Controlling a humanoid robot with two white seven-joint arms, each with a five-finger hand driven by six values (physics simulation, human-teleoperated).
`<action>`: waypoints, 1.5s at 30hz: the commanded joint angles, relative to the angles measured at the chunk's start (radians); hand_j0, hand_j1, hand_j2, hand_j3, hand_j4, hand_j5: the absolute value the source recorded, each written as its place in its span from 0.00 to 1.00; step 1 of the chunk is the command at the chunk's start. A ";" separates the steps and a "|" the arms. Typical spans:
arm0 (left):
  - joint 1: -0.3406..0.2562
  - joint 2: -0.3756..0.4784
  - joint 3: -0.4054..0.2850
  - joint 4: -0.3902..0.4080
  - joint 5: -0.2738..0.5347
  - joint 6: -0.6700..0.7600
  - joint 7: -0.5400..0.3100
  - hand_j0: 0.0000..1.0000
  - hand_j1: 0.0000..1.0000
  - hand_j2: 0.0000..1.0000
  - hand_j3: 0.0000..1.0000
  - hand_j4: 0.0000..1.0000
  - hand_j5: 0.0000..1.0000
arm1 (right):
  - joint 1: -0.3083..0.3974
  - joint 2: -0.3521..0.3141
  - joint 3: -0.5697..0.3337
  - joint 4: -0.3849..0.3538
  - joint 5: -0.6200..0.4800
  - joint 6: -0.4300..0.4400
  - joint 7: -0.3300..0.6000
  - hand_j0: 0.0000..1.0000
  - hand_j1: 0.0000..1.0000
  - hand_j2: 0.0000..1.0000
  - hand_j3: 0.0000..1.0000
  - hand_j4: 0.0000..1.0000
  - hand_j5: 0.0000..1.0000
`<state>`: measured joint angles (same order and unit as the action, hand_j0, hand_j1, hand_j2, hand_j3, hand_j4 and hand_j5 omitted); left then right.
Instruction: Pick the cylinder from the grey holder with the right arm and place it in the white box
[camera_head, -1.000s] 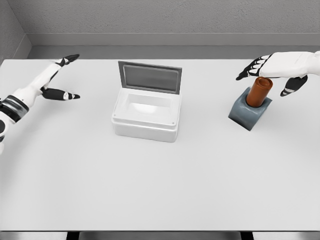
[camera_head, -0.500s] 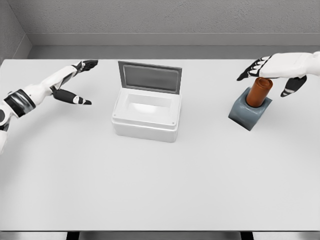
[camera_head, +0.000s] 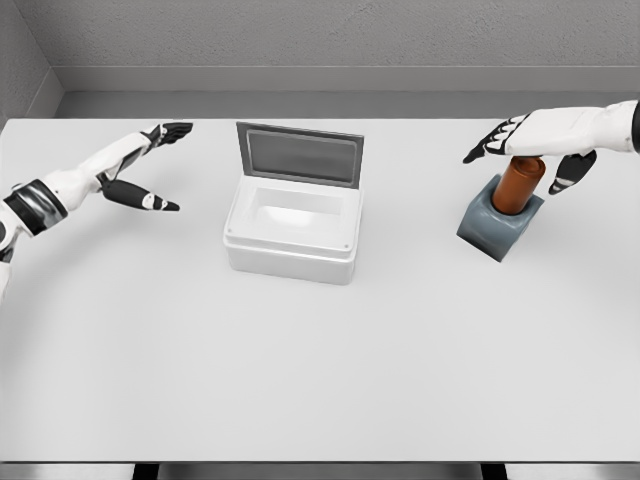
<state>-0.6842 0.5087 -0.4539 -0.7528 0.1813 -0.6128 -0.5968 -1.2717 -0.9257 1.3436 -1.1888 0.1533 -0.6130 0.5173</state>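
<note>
The right hand (camera_head: 530, 135) hovers with fingers spread, holding nothing, directly over the brown cylinder (camera_head: 517, 185), which stands nearly upright in the grey holder (camera_head: 497, 226) near the counter's (camera_head: 320, 360) right edge, axis pointing at the palm.

Right hand (camera_head: 535, 140) reaching in from the right edge, palm down, fingers spread forward, thumb hanging below, grasping nothing. Left hand (camera_head: 140, 165) stretched in from the left edge, arm extended, fingers spread wide, thumb apart, holding nothing.
</note>
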 joint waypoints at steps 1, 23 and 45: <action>0.000 0.002 0.001 -0.002 0.007 0.002 0.000 1.00 1.00 1.00 1.00 1.00 1.00 | 0.002 0.002 0.000 0.006 -0.004 0.002 0.000 1.00 1.00 1.00 1.00 1.00 1.00; 0.000 0.005 0.000 0.001 0.006 0.002 0.000 1.00 1.00 1.00 1.00 1.00 1.00 | 0.000 0.036 0.023 0.058 -0.009 0.002 -0.008 0.98 0.98 0.98 0.98 0.98 0.98; 0.000 0.004 -0.002 0.003 0.006 0.002 -0.001 1.00 1.00 1.00 1.00 1.00 1.00 | -0.002 0.007 0.046 0.020 -0.004 0.002 -0.010 0.72 0.72 0.72 0.72 0.72 0.72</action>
<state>-0.6842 0.5111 -0.4569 -0.7503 0.1791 -0.6129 -0.5985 -1.2732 -0.9160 1.3897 -1.1671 0.1490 -0.6116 0.5078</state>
